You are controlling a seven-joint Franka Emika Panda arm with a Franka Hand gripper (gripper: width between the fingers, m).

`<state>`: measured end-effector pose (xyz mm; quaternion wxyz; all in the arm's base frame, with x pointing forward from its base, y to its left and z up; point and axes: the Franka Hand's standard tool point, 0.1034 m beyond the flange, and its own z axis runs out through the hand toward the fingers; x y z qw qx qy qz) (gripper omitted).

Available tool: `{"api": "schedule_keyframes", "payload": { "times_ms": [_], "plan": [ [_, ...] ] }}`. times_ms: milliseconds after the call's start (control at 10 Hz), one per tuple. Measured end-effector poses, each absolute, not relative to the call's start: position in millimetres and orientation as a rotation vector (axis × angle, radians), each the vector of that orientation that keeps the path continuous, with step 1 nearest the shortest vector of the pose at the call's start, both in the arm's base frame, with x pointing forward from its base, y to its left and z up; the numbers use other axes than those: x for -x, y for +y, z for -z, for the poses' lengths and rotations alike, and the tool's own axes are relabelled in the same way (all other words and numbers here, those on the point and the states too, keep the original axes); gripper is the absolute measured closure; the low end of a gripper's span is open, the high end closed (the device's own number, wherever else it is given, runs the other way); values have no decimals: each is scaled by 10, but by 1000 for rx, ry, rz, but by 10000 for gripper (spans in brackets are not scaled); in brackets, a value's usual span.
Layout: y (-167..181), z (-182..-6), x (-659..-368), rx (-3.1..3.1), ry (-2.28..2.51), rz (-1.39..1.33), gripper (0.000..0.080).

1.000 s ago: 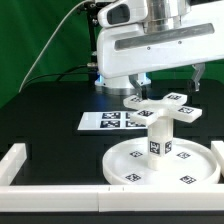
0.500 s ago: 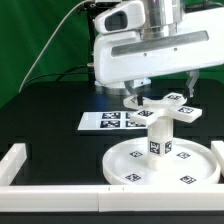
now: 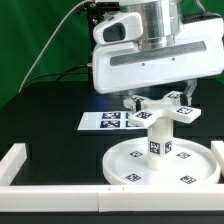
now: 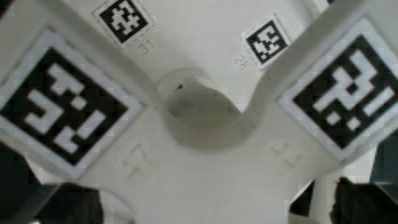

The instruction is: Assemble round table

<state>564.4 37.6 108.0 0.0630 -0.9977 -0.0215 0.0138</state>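
The round white disc lies flat on the black table. The short thick leg stands upright at its middle. The cross-shaped base sits on top of the leg. My gripper is open and hangs low over the base, one finger on either side of it. In the wrist view the base fills the frame, with tags on its arms and a rounded notch between two arms. My gripper straddles it, and its dark fingers show at the frame's corners. I cannot tell if they touch the base.
The marker board lies flat behind the disc at the exterior view's left. The white border wall runs along the front, with a corner piece at the left. The arm's large white body looms over the parts.
My gripper has come down and shifted to the exterior view's left, from above and behind the cross-shaped base to straddling it. The base has turned slightly; the other parts have not moved.
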Motion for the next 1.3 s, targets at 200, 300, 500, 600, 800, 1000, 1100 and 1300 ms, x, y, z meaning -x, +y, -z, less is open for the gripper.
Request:
{"api": "schedule_keyframes", "payload": {
  "times_ms": [200, 300, 500, 600, 800, 1000, 1100, 1300],
  "plan": [
    [374, -1081, -5645, 3015, -48, -42, 365],
    [378, -1080, -5645, 3014, 59, -49, 365],
    [377, -1080, -5647, 3009, 206, -56, 362],
    [373, -1074, -5662, 2988, 417, -34, 362],
    [379, -1075, -5640, 2856, 922, 71, 362],
    [363, -1079, -5624, 2647, 1295, 126, 361],
    [352, -1077, -5617, 2560, 1405, 111, 361],
    [354, -1079, -5612, 2510, 1476, 122, 361]
  ]
}}
